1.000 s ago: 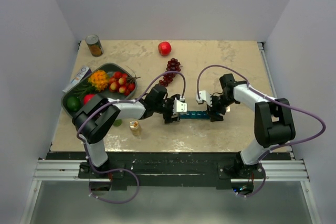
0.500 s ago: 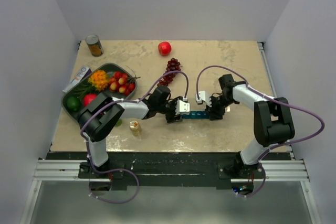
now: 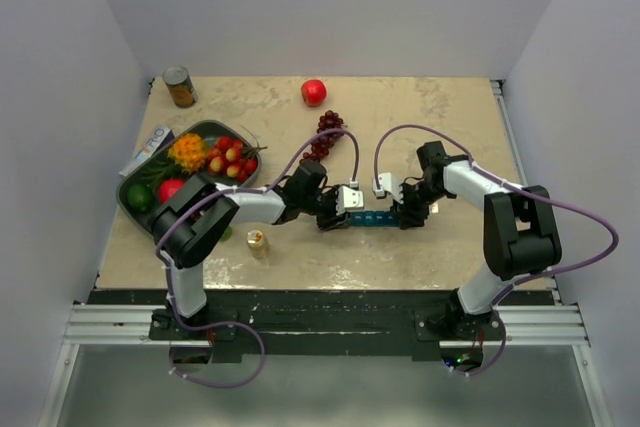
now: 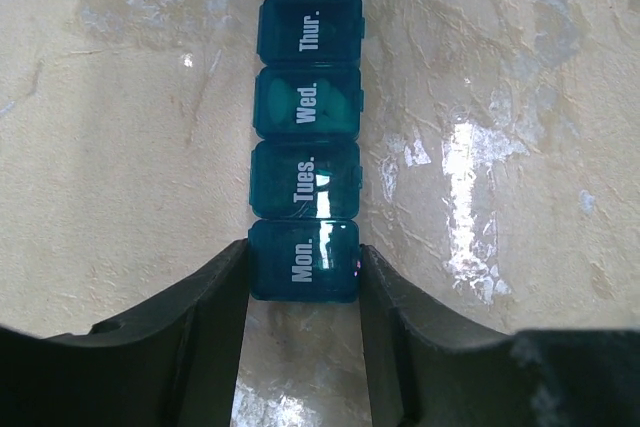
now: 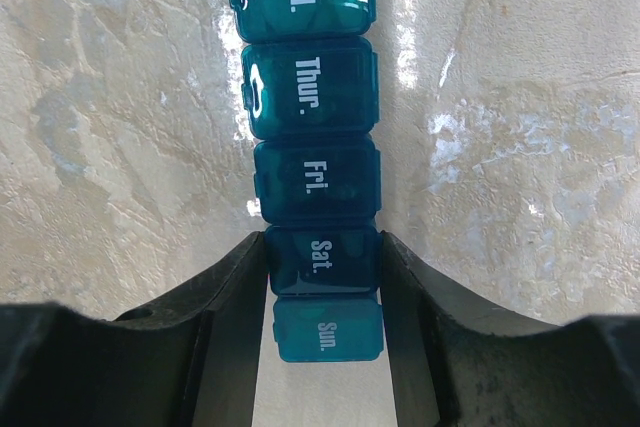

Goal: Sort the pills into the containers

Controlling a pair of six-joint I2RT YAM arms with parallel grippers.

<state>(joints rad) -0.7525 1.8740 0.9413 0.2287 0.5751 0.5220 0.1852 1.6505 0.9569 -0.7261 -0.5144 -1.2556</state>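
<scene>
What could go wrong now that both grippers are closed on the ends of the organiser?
1. The left gripper clamps the Mon. cell and the right gripper clamps the Sat. cell of one organiser. If the arms pull unevenly, it may twist or slip out.
2. Every lid in view looks shut and both grippers are occupied, so neither is free to open one.

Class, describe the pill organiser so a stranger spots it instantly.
On the beige table, find where the left pincer and right pincer face each other. Between them lies the pill organiser: a narrow teal row of lids printed with weekdays, unlike the grapes nearby.
</scene>
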